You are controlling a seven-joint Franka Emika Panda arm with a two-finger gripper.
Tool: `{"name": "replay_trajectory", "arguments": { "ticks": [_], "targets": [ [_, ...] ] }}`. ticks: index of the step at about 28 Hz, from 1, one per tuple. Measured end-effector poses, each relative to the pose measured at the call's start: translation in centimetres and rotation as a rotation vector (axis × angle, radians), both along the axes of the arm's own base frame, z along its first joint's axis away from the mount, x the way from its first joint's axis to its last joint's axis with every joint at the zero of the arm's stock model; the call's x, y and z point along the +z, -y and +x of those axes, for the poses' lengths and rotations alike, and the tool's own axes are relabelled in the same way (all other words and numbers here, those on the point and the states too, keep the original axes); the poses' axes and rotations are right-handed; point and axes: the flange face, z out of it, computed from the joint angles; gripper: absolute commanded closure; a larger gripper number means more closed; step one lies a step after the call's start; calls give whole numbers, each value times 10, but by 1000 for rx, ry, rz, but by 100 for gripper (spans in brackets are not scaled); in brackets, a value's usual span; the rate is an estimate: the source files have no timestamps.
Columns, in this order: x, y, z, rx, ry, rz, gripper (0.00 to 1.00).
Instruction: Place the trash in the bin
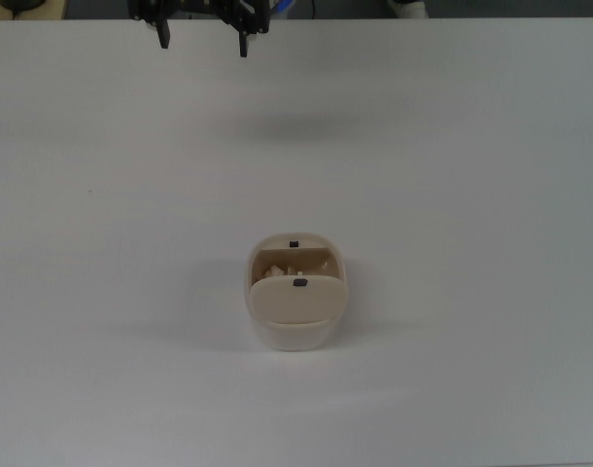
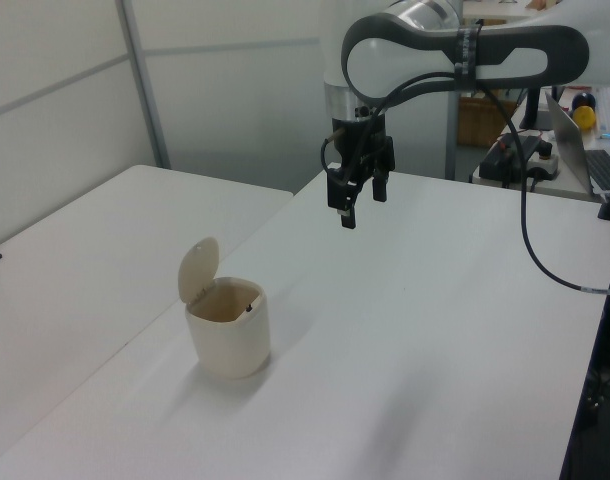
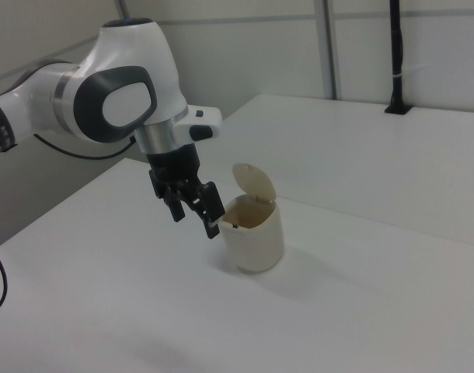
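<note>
The beige bin (image 1: 295, 337) stands on the white table with its flap lid (image 1: 298, 300) swung up. Through its opening the top view shows white lumps of trash (image 1: 289, 268) lying inside. The bin (image 2: 230, 345) shows in the left view as well, and in the right view the bin (image 3: 256, 245) stands just behind the fingers. My gripper (image 1: 203, 41) hangs open and empty at the top view's upper edge, well away from the bin. The gripper (image 2: 360, 205) is high above the table in the left view. It points down in the right view, where the gripper (image 3: 195, 220) holds nothing.
A second white table (image 2: 75, 250) adjoins at the left view's left. A black cable (image 2: 540, 260) trails from the arm at the left view's right, near a laptop (image 2: 585, 150). A black post (image 3: 395, 54) stands at the back of the right view.
</note>
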Motion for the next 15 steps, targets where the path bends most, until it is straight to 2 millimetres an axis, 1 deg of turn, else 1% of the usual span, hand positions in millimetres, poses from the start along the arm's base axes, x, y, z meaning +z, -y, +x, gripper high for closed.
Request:
{"name": "replay_trajectory", "arguments": {
  "ticks": [9, 15],
  "targets": [
    [4, 12, -1, -20, 8, 0, 0],
    [5, 12, -1, -21, 11, 0, 0]
  ]
}}
